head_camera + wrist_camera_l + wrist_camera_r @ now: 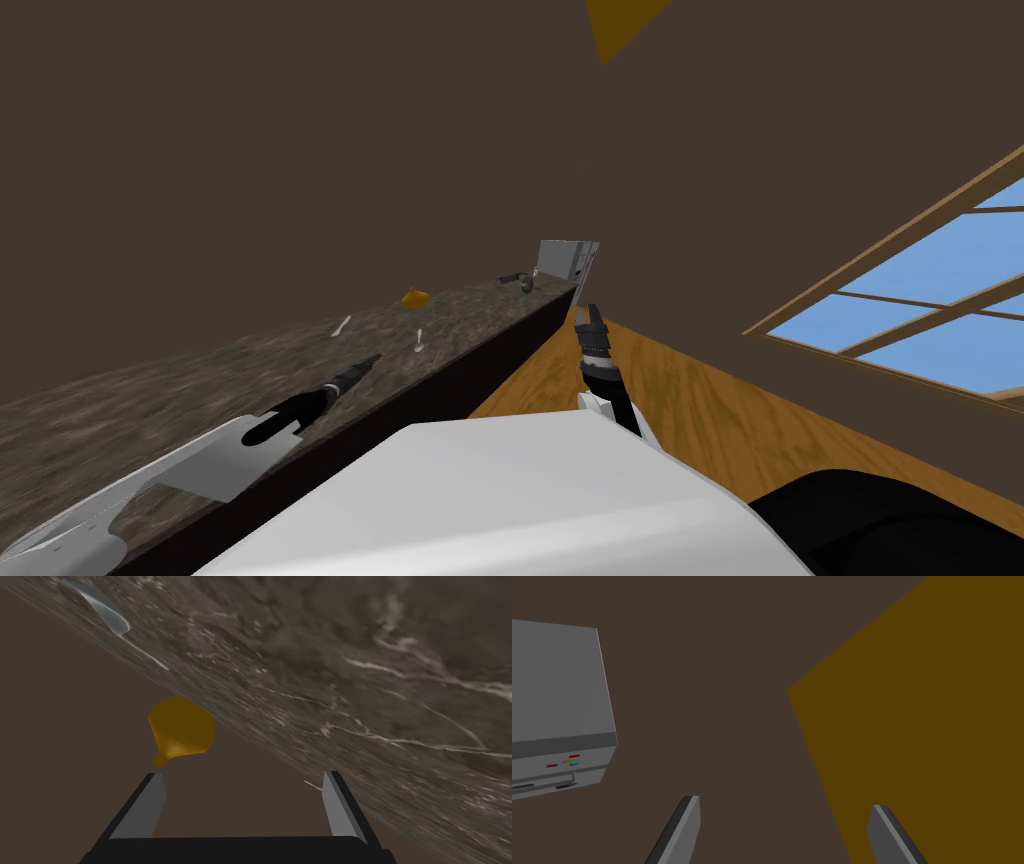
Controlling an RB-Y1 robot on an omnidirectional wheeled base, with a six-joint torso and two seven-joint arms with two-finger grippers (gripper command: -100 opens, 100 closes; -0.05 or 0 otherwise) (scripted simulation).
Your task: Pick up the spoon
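The left gripper (pixel 242 775) is nearest: two flat, light grey blades rising from a dark box, standing well apart with nothing between them. In the head view this gripper (pixel 368 362) reaches out low over a long countertop (pixel 150 400) of dark, brown-grey stone veined with thin pale streaks.

An orange funnel-shaped thing (pixel 181 731), smooth and matte with a rounded body and a short narrow neck, sits where the countertop meets the plain brown wall. It lies just off the tip of one left finger (pixel 145 808) without touching it.

The spoon (pixel 107 613) lies flat on the stone near the funnel and apart from it, also close to the wall. It is pale and glassy grey, with an oval bowl and a thin tapering handle that points toward the funnel.

In the head view the funnel (pixel 416 297) has a pale utensil (pixel 342 325) and a second pale utensil (pixel 419 341) near it. I cannot tell which of them is the spoon.

Farther along the countertop from the funnel are a small dark object (pixel 520 280) and a grey box (pixel 565 258).

The right gripper (pixel 590 315) is raised well apart from the funnel, past the countertop's long edge and over a wooden floor (pixel 680 390). Its fingers (pixel 687 826) are spread and empty, with the grey box (pixel 557 691) off to one side.
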